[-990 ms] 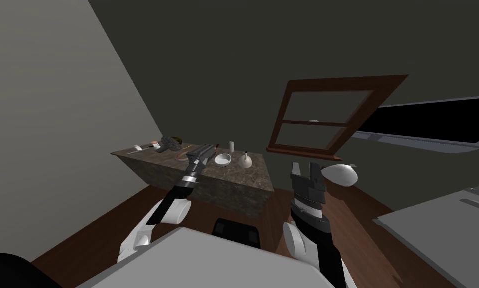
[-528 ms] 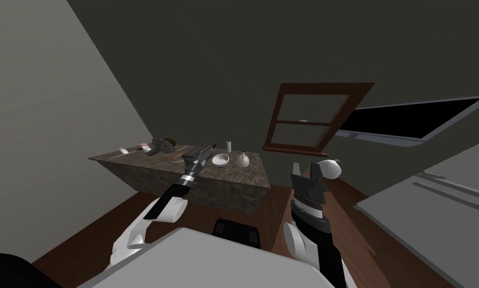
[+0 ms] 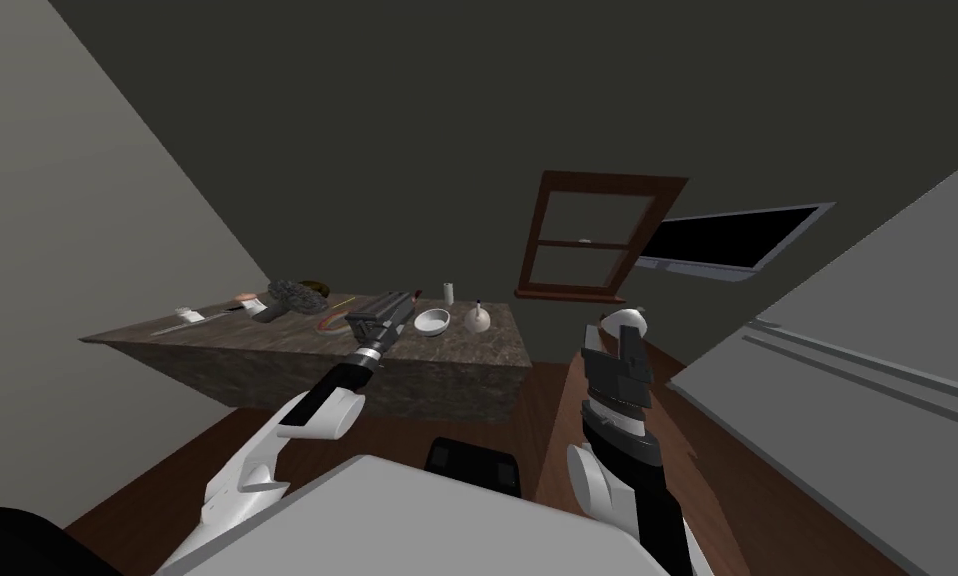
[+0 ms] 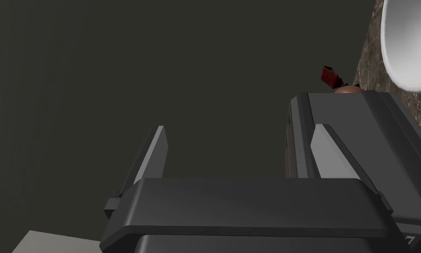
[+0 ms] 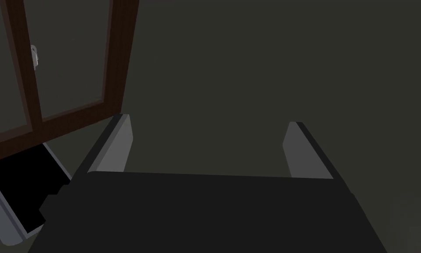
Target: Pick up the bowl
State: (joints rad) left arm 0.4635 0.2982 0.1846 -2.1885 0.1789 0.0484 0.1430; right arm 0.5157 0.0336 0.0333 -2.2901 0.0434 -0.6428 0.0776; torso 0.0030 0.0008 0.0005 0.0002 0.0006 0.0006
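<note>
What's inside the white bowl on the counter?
The bowl shows a plain white inside, nothing visible in it. It stands on the marbled counter beside the open left gripper. Its near inner wall is hidden behind the rim, so a small item cannot be ruled out.

The worktop (image 3: 447, 365) looks like stone: mottled brown with thin pale veins and a dull finish. The bowl (image 4: 407, 44) near its right end is plain white and smooth, with a soft sheen inside. The floor (image 3: 742, 500) is reddish-brown wood. The window frame (image 3: 612, 184) is a darker, smooth brown wood. The left end effector (image 4: 239, 128) and right end effector (image 5: 209, 120) have matt light grey fingers (image 5: 117, 145) on matt dark bodies. The wall (image 3: 367, 120) is flat, matt grey.
</note>
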